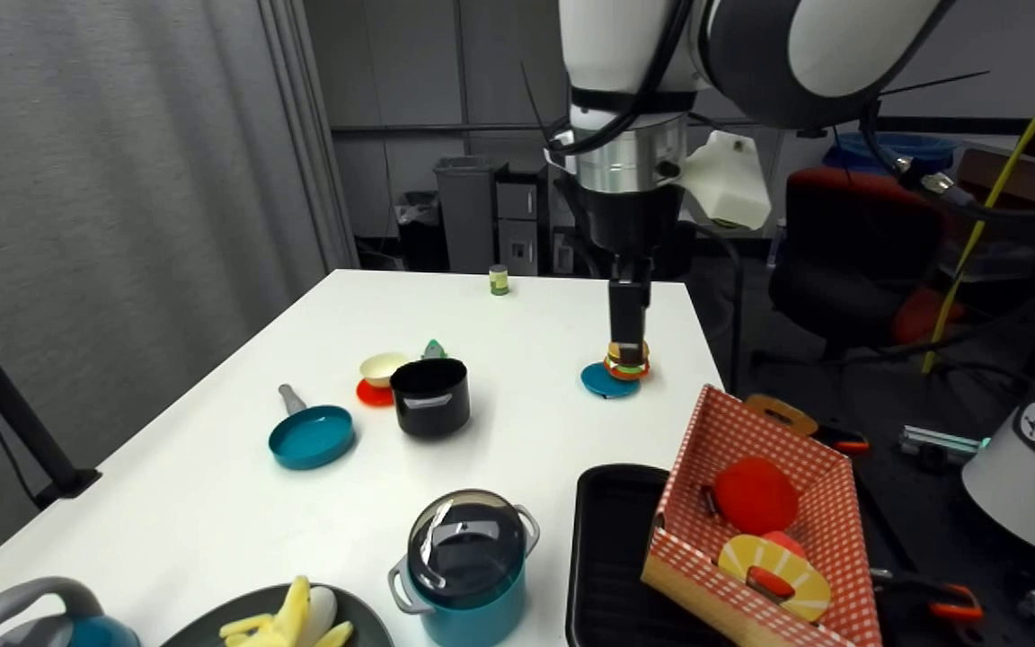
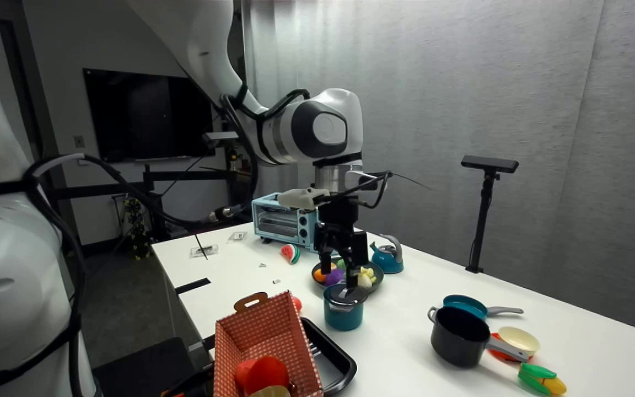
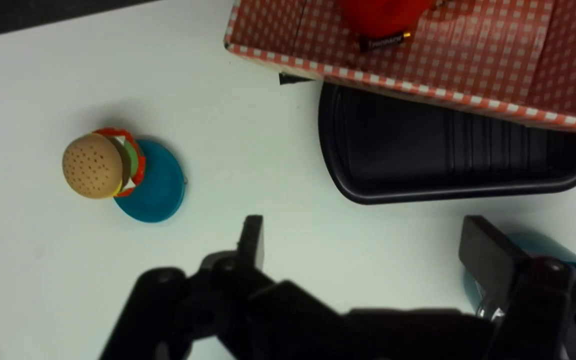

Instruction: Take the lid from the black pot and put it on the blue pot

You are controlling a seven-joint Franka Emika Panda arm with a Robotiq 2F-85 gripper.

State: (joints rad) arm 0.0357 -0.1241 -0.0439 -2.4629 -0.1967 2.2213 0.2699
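Lid is going ungripped: gripper is hanging with jaws wide apart, holding nothing. Beyond, lid is sitting on blue pot, with black pot standing uncovered, well apart. Placing is looking finished; next move is probably needing only retreat.

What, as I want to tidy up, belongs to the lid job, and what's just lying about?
Job: lid, resting on blue pot; black pot; gripper.
Lying about: teal pan; toy burger; checked basket; black tray; teal kettle; cream bowl.

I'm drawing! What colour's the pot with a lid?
The pot is teal, clearest in an exterior view.
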